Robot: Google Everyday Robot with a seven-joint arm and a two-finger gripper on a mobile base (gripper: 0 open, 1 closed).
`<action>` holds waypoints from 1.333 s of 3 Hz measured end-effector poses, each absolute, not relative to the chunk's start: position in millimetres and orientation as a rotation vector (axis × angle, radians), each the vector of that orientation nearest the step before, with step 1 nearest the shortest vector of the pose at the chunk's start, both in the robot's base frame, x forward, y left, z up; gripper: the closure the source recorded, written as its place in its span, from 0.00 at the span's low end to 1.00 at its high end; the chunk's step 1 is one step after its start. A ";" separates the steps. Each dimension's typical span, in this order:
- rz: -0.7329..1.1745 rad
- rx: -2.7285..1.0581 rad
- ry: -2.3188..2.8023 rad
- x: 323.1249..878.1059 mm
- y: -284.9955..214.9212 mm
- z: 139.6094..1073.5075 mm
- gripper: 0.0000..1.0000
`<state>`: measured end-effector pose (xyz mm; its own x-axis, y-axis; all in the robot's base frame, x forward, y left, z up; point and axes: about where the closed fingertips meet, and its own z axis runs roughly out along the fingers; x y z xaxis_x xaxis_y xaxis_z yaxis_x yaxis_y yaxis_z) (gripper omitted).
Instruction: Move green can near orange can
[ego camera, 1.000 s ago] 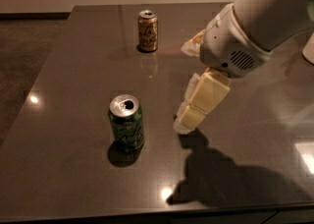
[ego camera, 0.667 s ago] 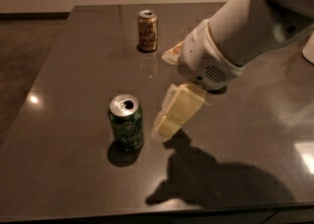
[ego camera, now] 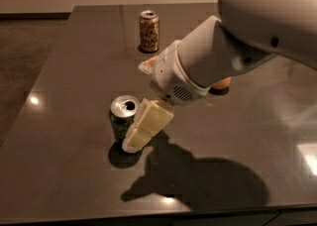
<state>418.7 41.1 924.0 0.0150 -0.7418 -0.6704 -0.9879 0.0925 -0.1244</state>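
Note:
The green can (ego camera: 120, 121) stands upright on the dark table (ego camera: 64, 71), left of centre, its silver top with the tab opening showing. The orange can (ego camera: 149, 31) stands upright near the table's far edge, well apart from the green can. My gripper (ego camera: 137, 105) has come down at the green can's right side. Its near pale finger (ego camera: 148, 123) lies against the can's right flank, and its far finger (ego camera: 147, 65) shows behind. The jaws stand open around nothing.
An orange round thing (ego camera: 221, 83) peeks out from behind my arm, right of centre. The big white arm (ego camera: 237, 41) covers the upper right of the table. The table's front edge (ego camera: 148, 215) runs along the bottom.
My gripper has moved left and down toward the green can, from about a can's width away to touching its right side. Neither can has moved.

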 end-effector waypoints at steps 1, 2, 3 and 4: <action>0.541 -1.702 1.753 418.5 51.2 914.7 0.00; 0.557 -1.711 1.738 417.7 58.2 905.0 0.24; 0.572 -1.719 1.734 419.6 59.5 902.8 0.55; 0.578 -1.702 1.754 424.4 56.6 907.3 0.78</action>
